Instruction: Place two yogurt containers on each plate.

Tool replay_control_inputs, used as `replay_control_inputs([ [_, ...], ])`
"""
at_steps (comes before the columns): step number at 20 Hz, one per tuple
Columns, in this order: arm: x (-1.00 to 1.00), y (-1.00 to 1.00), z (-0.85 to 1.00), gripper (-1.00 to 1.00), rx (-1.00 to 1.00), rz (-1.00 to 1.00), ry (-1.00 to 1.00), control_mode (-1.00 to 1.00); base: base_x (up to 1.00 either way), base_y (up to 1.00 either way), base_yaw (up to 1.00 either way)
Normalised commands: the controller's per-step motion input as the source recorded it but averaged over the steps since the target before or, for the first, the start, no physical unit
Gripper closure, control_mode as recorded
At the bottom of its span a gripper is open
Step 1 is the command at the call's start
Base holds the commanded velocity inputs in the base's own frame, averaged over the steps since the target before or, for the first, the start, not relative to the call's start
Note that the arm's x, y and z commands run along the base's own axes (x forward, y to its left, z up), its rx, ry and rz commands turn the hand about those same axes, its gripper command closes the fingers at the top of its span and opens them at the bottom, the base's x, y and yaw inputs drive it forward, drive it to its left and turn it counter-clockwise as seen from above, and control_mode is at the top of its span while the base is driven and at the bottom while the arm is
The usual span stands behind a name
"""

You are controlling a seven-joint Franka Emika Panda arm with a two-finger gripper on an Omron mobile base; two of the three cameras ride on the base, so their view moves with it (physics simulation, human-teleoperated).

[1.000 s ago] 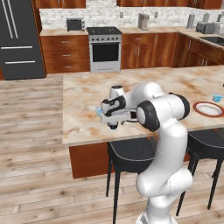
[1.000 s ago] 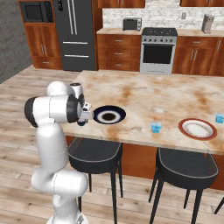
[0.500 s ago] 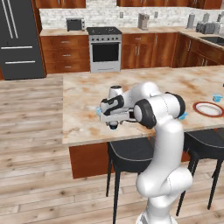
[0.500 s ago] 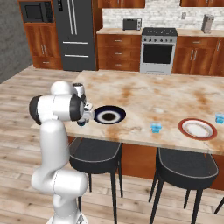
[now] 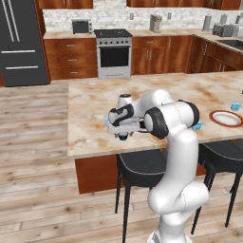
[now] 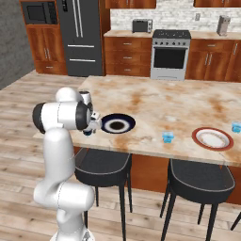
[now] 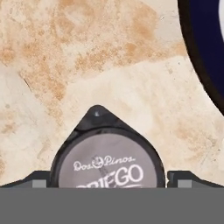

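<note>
A dark navy yogurt container (image 7: 107,166) with a pale printed lid stands on the counter. My gripper (image 7: 107,179) is open right above it, with one fingertip (image 7: 39,178) on each side of the lid and not touching it. The black-rimmed plate (image 7: 205,48) lies close by; from the right base it is the plate (image 6: 117,124) just right of my gripper (image 6: 88,131). A light blue yogurt container (image 6: 168,137) stands between it and the red-rimmed plate (image 6: 212,138). Another yogurt container (image 6: 236,127) sits past that plate. My gripper (image 5: 122,135) points down near the counter's front edge.
The island counter (image 5: 95,102) is marbled beige, and its front edge runs just below the hand. A speck of light blue (image 5: 106,119) shows beside the hand. Black stools (image 6: 101,164) stand under the counter. The stove (image 5: 114,52) and fridge (image 5: 21,42) line the far wall.
The hand has sunk slightly toward the counter over the dark cup. The jaws have stayed wide apart, and the plates and cups have not moved.
</note>
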Motion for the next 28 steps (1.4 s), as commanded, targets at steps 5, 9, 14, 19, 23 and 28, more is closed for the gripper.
replay_control_inputs([
  [5, 0.0, 0.02, -0.17, 1.0, 0.0, 0.0, 0.0, -1.0, 0.0, 0.0, 0.0],
  [9, 0.01, 0.01, 0.01, 1.0, 0.01, 0.0, -0.01, -1.0, 0.0, 0.0, 0.0],
  [14, -0.04, -0.23, 0.59, 1.0, 0.0, -0.03, -0.01, -1.0, 0.0, 0.0, 0.0],
  [19, 0.01, -0.44, 0.7, 1.0, 0.0, -0.09, 0.01, -1.0, 0.0, 0.0, 0.0],
  [23, 0.21, -0.58, 0.4, 1.0, 0.0, -0.12, 0.19, -1.0, 0.0, 0.0, 0.0],
  [28, 0.26, -0.77, 0.03, 1.0, 0.06, -0.07, 0.16, -1.0, 0.0, 0.0, 0.0],
])
